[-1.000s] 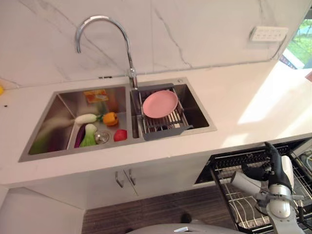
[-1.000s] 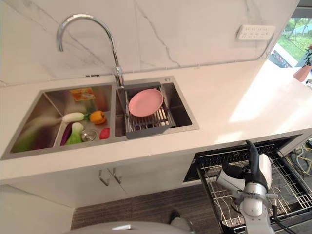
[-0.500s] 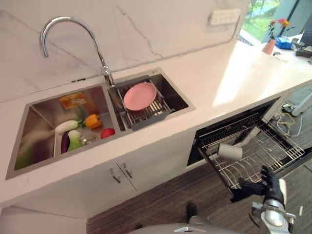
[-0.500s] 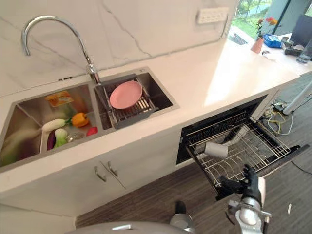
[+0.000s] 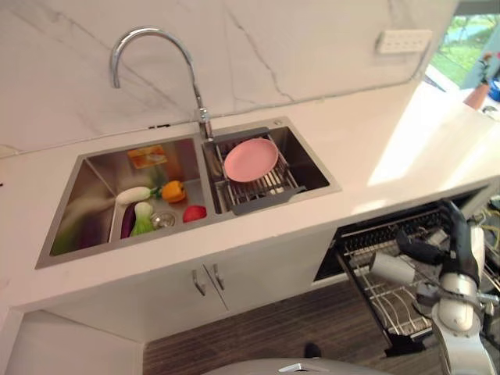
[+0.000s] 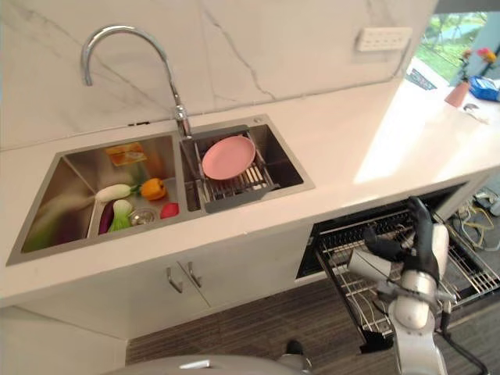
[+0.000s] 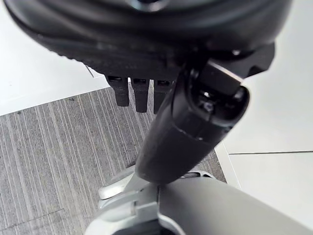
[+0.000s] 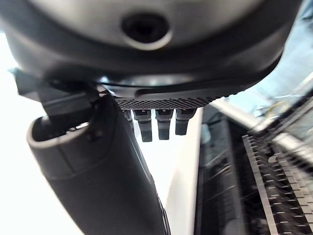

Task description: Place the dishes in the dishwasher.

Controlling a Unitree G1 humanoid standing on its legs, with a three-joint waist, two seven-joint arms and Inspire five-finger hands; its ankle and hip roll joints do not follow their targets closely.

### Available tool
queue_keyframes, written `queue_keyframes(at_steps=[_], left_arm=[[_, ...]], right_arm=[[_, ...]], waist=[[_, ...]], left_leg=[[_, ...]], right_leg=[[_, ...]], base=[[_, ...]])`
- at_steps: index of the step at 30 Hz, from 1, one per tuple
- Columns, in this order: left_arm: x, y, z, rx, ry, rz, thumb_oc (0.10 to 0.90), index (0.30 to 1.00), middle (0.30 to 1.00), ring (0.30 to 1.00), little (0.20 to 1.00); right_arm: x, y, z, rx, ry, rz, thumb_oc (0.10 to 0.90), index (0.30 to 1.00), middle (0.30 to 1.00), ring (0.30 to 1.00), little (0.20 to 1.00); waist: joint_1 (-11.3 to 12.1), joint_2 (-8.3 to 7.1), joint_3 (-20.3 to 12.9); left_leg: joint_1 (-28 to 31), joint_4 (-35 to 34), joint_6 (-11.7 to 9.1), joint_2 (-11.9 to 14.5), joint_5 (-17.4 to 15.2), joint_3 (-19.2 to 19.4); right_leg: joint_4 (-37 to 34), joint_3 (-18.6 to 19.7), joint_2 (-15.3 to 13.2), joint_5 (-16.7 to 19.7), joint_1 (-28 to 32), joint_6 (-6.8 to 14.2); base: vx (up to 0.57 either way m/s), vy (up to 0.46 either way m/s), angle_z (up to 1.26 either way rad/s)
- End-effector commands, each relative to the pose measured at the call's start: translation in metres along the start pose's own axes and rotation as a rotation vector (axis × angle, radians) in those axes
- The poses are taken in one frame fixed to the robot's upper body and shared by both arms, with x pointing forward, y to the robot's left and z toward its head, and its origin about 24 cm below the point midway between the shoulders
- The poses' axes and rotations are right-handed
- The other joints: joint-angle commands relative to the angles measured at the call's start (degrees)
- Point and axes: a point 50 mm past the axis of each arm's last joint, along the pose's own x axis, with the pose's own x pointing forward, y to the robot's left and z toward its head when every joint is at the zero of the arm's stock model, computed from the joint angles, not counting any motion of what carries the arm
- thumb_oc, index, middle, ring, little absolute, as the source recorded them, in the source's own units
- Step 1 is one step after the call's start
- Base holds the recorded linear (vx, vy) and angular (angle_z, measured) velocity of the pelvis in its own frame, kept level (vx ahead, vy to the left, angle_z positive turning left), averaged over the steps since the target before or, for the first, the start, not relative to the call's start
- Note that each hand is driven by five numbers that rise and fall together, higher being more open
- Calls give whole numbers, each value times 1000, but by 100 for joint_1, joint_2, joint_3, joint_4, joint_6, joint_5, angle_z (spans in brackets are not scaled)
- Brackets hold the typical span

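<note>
In the eye views, the pink plate (image 5: 251, 159) lay on the rack (image 5: 258, 187) in the sink's (image 5: 86, 205) right basin, while the right hand (image 6: 418, 242) hovered relaxed above the dishwasher rack (image 6: 469, 269). In the left wrist view, the left hand (image 7: 190, 127) hung empty with straight fingers above the floor (image 7: 54, 152). In the right wrist view, the right hand grasped nothing.

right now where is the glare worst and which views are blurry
Left eye view: sunlight washes out the countertop at the right. Right eye view: the same bright patch beside the sink. Right wrist view: the dishwasher rack past the right robot hand is soft and the background blown out.
</note>
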Motion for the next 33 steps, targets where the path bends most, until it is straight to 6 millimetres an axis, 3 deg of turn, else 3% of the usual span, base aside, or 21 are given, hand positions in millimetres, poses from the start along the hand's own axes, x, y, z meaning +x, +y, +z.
queue_keyframes(at_steps=[1, 3, 6, 7, 13, 19, 26, 33], left_arm=[[1, -8, 31, 42, -60, -44, 800, 900, 900, 900, 900], [2, -6, 26, 26, -47, -44, 800, 900, 900, 900, 900], [2, -6, 23, 16, -38, -45, 800, 900, 900, 900, 900], [1, -6, 21, 10, -33, -45, 800, 900, 900, 900, 900], [1, -5, 15, -3, -19, -49, 800, 900, 900, 900, 900], [1, -3, 13, -8, -12, -43, 800, 900, 900, 900, 900], [1, -11, 13, 3, -13, -50, 800, 900, 900, 900, 900], [1, -14, 17, 68, -29, -46, 800, 900, 900, 900, 900]], right_arm=[[33, -14, 99, -13, -512, -63, 800, 900, 900, 900, 900], [35, -7, 121, -65, -615, -12, 800, 900, 900, 900, 900], [36, 0, 131, -114, -663, 25, 800, 900, 900, 900, 900], [42, 8, 135, -164, -680, 71, 800, 900, 900, 900, 900], [64, 21, 134, -298, -658, 173, 800, 900, 900, 900, 900], [101, 25, 134, -527, -616, 228, 800, 900, 900, 900, 900], [123, 38, 150, -708, -650, 221, 800, 900, 900, 900, 900], [129, 52, 158, -767, -673, 233, 800, 900, 900, 900, 900]], waist=[[258, -24, 283], [414, -67, 271], [483, -85, 256], [603, -113, 252], [808, -153, 263], [1050, -203, 245], [1102, -145, 258], [1108, -93, 270]], left_leg=[[500, 96, 163, -88, -675, 49], [460, 104, 125, -42, -634, -58], [448, 104, 91, -9, -613, -122], [427, 111, 61, 26, -580, -193], [347, 117, -31, 99, -494, -382], [191, 119, -168, 222, -372, -606], [189, 143, -236, 321, -349, -593], [210, 159, -259, 366, -350, -557]], right_leg=[[279, -52, -279, -198, -10, 408], [266, -152, -254, -266, 68, 364], [247, -260, -233, -307, 138, 329], [237, -346, -209, -345, 193, 294], [182, -571, -146, -432, 335, 224], [130, -878, -59, -522, 423, 160], [78, -817, 52, -590, 421, 119], [77, -760, 97, -626, 413, 96]], base=[[-16, -40, 28], [18, -81, 41], [26, -57, 35], [30, -69, 41], [22, -61, 25], [33, -68, 19], [42, -49, 16], [21, -19, 1]])
